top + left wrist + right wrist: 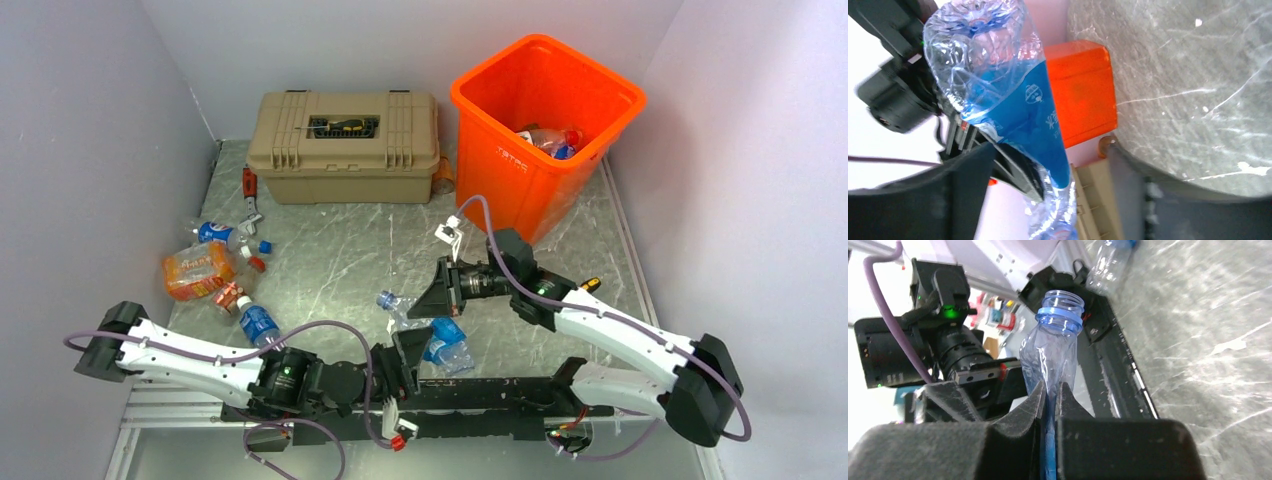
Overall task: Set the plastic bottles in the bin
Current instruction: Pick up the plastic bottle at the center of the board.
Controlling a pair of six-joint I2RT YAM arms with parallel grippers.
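Well apart, blue-labelled bottle [450, 350] and rim of bin [510, 170].

Right pincer [1050, 391] pinches a crushed, blue-necked bottle [1054, 342] — neck pointing up.

White lettering on bin [520, 150], white print on label of bottle [1013, 100], neither legible

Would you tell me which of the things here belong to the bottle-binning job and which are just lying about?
Job: orange bin; bottles inside it; pinched crushed bottle; orange-wrapped bottle; blue-labelled bottle.
Lying about: tan toolbox.
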